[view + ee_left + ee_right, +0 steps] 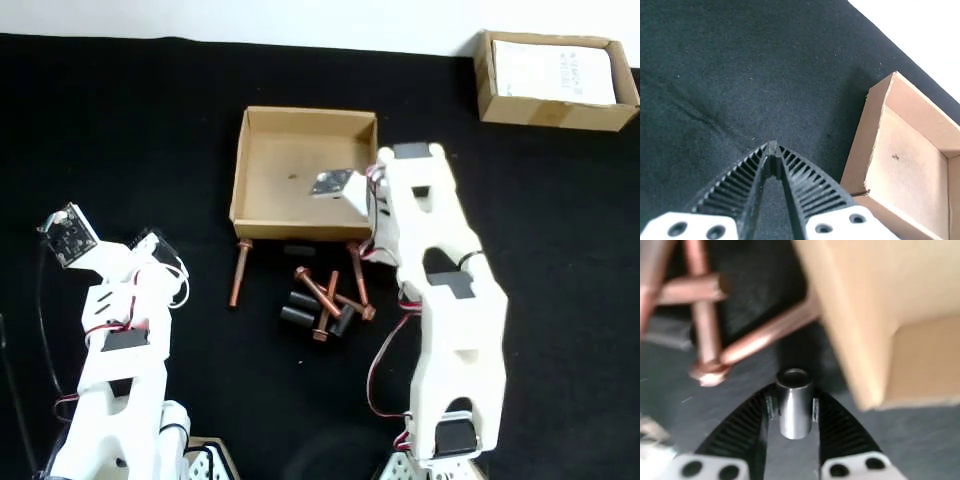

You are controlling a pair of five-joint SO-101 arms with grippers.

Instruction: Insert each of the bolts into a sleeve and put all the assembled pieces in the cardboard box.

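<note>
My right gripper is shut on a short dark sleeve, held upright just off the table beside the front right corner of the cardboard box. Copper bolts lie crossed to the left of it. In the high view the box stands open, with several bolts and black sleeves scattered before its front wall. One bolt lies apart near its front left corner. My left gripper is shut on nothing above bare black cloth, left of the box.
A second cardboard box holding a white sheet stands at the far right back. The left arm stands at the front left and the right arm at the front right, over black cloth.
</note>
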